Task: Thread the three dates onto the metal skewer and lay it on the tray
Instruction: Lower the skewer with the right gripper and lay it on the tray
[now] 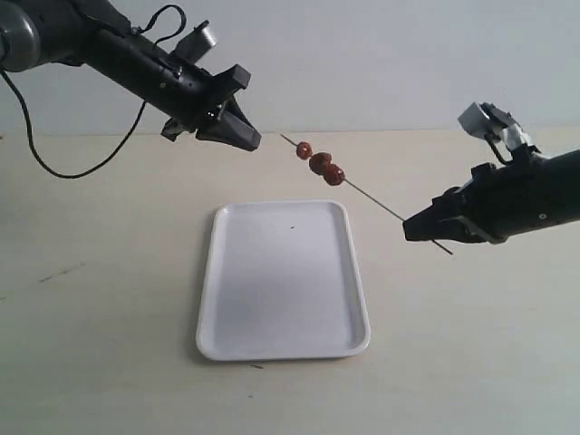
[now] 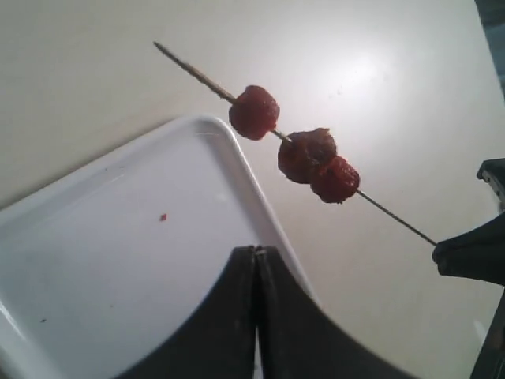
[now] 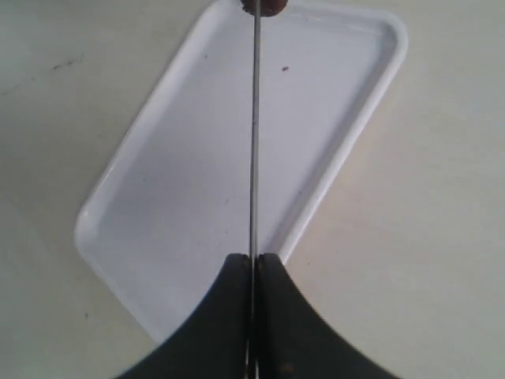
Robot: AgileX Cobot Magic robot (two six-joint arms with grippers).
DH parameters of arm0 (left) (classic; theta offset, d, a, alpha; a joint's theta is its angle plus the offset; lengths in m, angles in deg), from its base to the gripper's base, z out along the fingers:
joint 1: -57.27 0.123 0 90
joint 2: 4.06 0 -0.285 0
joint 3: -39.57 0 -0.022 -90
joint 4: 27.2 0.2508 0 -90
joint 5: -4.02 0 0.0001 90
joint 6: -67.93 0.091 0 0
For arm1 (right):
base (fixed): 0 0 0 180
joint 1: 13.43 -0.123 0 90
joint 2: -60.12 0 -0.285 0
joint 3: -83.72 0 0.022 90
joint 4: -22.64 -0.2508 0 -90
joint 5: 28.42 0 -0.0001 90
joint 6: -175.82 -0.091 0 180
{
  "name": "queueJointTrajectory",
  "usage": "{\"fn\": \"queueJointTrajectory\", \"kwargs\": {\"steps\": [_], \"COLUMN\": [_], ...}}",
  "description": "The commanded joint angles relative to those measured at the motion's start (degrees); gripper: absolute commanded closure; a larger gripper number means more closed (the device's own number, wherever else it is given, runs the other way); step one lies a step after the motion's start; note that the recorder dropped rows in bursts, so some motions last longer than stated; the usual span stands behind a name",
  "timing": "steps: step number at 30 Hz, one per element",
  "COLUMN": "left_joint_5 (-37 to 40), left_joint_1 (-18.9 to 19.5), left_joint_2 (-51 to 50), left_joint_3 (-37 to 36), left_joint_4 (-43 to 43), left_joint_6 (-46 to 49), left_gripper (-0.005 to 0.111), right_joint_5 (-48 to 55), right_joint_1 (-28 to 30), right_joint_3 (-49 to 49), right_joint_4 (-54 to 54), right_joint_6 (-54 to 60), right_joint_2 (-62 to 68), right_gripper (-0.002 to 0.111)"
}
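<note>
Dates first: all three small, wrinkled, dark reddish-brown dates [image 1: 319, 163] are on the thin, straight, dark grey metal skewer [image 1: 372, 195]. Two are pressed together and the third sits a little apart, nearer the free tip. The flat white rectangular plastic tray [image 1: 281, 299] with rounded corners lies on the pale table [image 1: 471, 353], and nothing is on it except a tiny speck [image 2: 163, 216].

The skewer isn't on the tray yet. It hangs in the air on a slant, with the dates up over the tray's far right corner and not touching it.

The right claw [image 1: 408, 228] is pinched tight on the skewer close to its other end, with a short bit of rod poking out behind the fingers. That arm comes in low and angled downward off the tray's right side, pointing toward the tray.

The left claw [image 1: 252, 143] is closed with nothing in it, fingers pressed together. It sits beyond the tray's far left corner, near the skewer's free tip but clear of it. That arm angles downward toward the tray from farther out on the same side, trailing a loose black cable [image 1: 54, 168].
</note>
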Motion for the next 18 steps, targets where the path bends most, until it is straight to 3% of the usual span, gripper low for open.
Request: {"fn": "queueJointTrajectory", "kwargs": {"steps": [1, 6, 12, 18], "left_joint_5": [0.4, -8.5, -18.7, -18.6], "left_joint_1": [0.1, 0.4, 2.9, 8.9], "left_joint_2": [3.3, 9.0, 19.6, 28.7], "left_joint_3": [-4.4, -17.7, -38.2, -57.3], "left_joint_4": [-0.3, -8.4, -21.5, -40.5], "left_joint_6": [3.6, 13.7, 32.5, 57.1], "left_gripper": [0.107, 0.107, 0.107, 0.107], "right_joint_5": [0.8, 8.0, 12.0, 12.0], "right_joint_1": [0.0, 0.0, 0.0, -3.8], "right_joint_3": [6.3, 14.5, 20.8, 23.6], "right_joint_4": [-11.8, -25.4, -25.4, -25.4], "right_joint_6": [8.4, 18.4, 21.1, 21.3], "right_joint_2": [0.1, 0.1, -0.4, -2.8], "right_gripper": [0.108, 0.108, 0.108, 0.108]}}
